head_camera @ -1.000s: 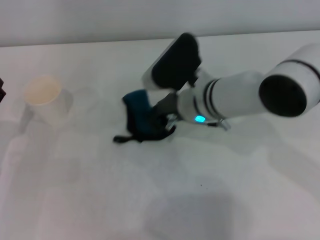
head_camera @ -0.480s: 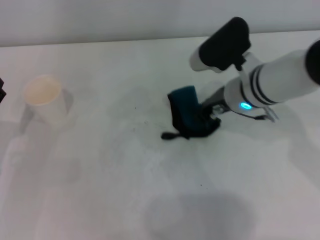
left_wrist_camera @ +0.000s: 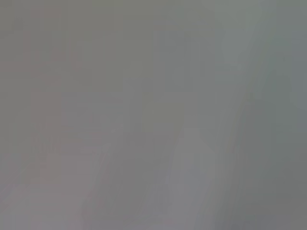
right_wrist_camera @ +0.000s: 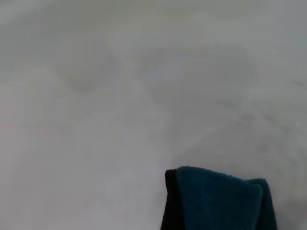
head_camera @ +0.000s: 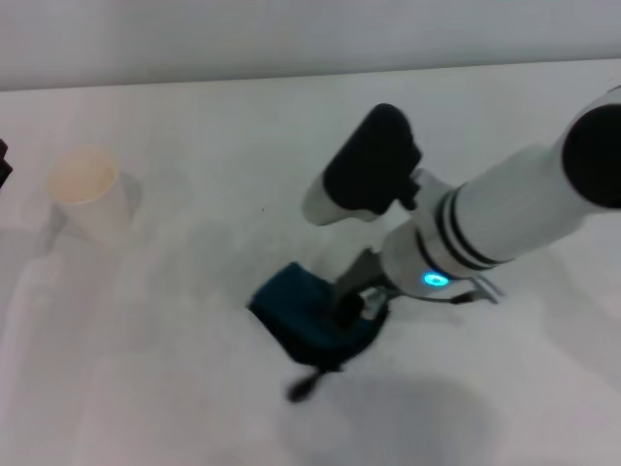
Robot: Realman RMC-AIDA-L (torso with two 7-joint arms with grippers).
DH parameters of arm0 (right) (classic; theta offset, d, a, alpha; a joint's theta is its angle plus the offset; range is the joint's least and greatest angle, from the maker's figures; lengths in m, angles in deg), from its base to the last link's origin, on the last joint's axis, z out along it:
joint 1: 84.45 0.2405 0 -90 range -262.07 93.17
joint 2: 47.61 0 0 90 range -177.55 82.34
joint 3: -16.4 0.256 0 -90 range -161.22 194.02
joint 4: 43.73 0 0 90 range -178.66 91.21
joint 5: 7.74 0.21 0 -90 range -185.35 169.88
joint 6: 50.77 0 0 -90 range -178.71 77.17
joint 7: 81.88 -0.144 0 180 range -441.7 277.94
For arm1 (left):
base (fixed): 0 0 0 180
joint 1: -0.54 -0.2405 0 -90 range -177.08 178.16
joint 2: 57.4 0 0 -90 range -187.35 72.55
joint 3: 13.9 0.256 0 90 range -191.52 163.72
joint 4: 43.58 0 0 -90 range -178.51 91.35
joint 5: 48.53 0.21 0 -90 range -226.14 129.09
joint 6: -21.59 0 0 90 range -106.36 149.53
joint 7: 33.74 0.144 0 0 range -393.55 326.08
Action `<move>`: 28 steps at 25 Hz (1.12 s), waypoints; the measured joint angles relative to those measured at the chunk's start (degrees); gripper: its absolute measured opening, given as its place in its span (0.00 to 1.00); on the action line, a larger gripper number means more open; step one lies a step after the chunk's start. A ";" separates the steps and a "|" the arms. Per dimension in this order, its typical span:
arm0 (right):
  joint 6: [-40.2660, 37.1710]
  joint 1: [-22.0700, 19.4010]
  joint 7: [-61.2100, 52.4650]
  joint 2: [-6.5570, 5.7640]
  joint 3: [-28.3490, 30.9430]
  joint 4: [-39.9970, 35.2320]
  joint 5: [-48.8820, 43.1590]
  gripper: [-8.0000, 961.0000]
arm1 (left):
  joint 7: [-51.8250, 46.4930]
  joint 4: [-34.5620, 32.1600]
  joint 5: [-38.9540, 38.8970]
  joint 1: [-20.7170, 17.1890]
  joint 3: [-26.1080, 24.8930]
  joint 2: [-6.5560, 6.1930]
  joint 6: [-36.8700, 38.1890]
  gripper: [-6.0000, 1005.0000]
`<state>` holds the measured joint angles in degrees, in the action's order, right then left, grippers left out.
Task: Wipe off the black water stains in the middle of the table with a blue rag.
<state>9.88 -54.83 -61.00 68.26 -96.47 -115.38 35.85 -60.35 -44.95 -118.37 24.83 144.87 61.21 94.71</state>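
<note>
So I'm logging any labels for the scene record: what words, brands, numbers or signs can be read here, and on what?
None can be read.
The cup: plain, no print visible.
The blue rag, held on the table by the right gripper: no tag or label visible.
The right arm shows only a small lit cyan dot, no lettering.
The left wrist view is a blank grey blur.
</note>
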 joint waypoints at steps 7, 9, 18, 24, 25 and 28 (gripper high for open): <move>-16.00 3.84 0.12 -0.16 1.44 10.27 0.60 0.12 | -0.02 -0.22 0.08 0.36 -0.05 0.04 0.01 0.88; -16.39 3.86 0.10 -0.21 3.02 11.21 0.59 0.12 | -0.02 -0.23 0.10 0.41 -0.04 0.04 0.02 0.88; -9.48 -5.48 5.80 -0.72 23.48 6.18 0.94 0.13 | -0.99 -0.10 -0.35 -0.08 -0.12 0.04 0.76 0.88; -3.68 -6.74 10.06 -0.67 28.31 6.67 2.78 0.13 | -1.81 0.04 -0.39 -0.11 -0.13 -0.03 0.80 0.88; -3.75 -6.96 11.84 -0.58 28.16 7.05 4.12 0.13 | -1.81 0.04 -0.39 0.02 -0.13 -0.04 0.79 0.88; -3.75 -6.96 20.00 -0.53 28.36 9.72 11.00 0.14 | -1.96 -0.13 -0.32 0.42 -0.10 -0.05 1.08 0.88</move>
<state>6.13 -61.78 -40.99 67.73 -68.11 -105.65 46.85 -62.31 -45.07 -118.68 25.26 144.77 61.16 95.79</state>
